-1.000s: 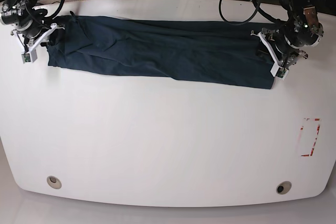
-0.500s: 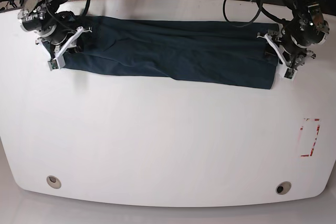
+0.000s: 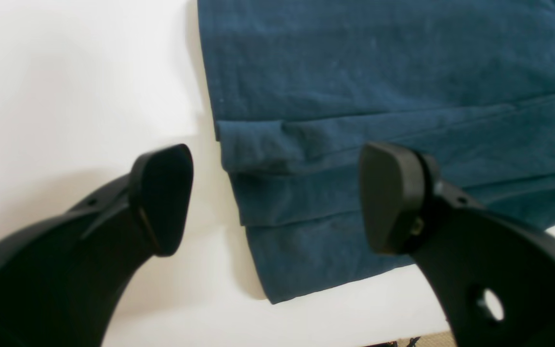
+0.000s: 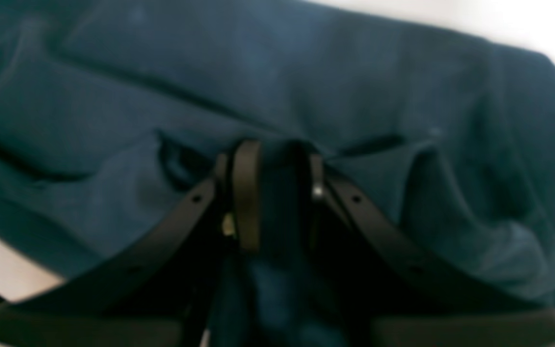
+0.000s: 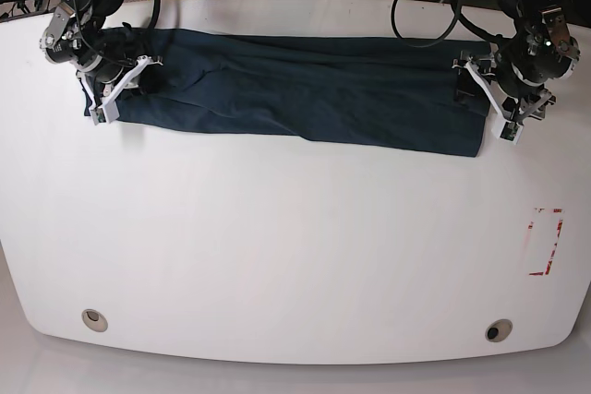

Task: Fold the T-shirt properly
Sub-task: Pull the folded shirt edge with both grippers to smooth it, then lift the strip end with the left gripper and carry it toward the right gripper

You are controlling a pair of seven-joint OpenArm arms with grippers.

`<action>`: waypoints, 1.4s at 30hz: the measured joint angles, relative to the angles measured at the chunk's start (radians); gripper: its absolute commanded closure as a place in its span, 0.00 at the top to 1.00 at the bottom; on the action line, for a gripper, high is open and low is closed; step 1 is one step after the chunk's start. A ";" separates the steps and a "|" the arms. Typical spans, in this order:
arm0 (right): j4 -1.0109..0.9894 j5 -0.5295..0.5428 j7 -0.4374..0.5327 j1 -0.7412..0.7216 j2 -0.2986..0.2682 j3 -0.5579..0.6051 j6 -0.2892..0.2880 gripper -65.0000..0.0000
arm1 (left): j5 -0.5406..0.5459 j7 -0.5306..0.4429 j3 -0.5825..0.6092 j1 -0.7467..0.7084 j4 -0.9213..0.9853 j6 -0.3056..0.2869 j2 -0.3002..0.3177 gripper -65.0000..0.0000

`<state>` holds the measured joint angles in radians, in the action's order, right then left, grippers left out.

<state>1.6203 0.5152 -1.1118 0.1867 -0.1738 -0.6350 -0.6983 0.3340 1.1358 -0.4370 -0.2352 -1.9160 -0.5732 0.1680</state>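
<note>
The T-shirt (image 5: 295,94) lies as a long dark navy-teal band across the far side of the white table (image 5: 277,246). My left gripper (image 5: 487,101) hovers at its right end. The left wrist view shows this gripper (image 3: 275,197) open, its black fingers (image 3: 162,197) wide apart on either side of the layered end edge of the T-shirt (image 3: 378,72), holding nothing. My right gripper (image 5: 109,97) sits at the left end. In the right wrist view that gripper (image 4: 280,193) is shut on a bunched pinch of the T-shirt (image 4: 306,82).
A red-outlined rectangle (image 5: 545,242) is marked near the table's right edge. Two round holes (image 5: 93,319) (image 5: 499,329) sit near the front edge. Black cables (image 5: 420,6) hang behind the table's far edge.
My left gripper has opened and let go of the shirt's right end. My right gripper has moved rightward onto the left end, still shut on the cloth.
</note>
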 measured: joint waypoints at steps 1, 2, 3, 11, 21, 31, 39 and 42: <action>-0.011 0.013 0.014 0.003 -0.005 -0.001 0.000 0.19 | -0.001 0.000 -0.001 0.003 0.000 0.000 0.000 0.77; -0.026 0.021 0.029 0.003 -0.015 0.000 -0.003 0.19 | 0.000 0.000 -0.004 0.006 0.000 0.000 -0.002 0.77; -0.037 0.028 0.036 0.002 -0.019 -0.001 -0.005 0.19 | 0.002 0.000 -0.012 0.013 0.002 0.000 -0.004 0.77; -0.066 0.031 0.063 -0.005 -0.024 -0.002 -0.005 0.19 | -0.006 0.000 -0.134 0.072 0.146 0.003 0.002 0.77; -0.066 0.031 0.061 -0.005 -0.025 -0.002 -0.005 0.19 | 0.031 -0.006 -0.132 0.091 0.259 0.000 -0.014 0.77; -0.066 0.031 0.061 -0.005 -0.026 -0.002 -0.005 0.19 | 0.204 -0.035 -0.128 0.089 0.350 -0.003 -0.012 0.77; -0.066 0.031 0.061 -0.006 -0.026 -0.002 -0.005 0.19 | 0.281 -0.060 -0.084 0.101 0.402 -0.005 -0.011 0.63; -0.066 0.031 0.061 -0.006 -0.026 -0.002 -0.005 0.19 | 0.288 -0.060 -0.063 0.100 0.406 -0.005 -0.012 0.34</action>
<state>1.5547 0.5461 -1.0508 0.1810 -0.1993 -0.6365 -0.7036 0.6216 1.0763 -0.4995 -0.1356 -1.5105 -0.5777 0.1558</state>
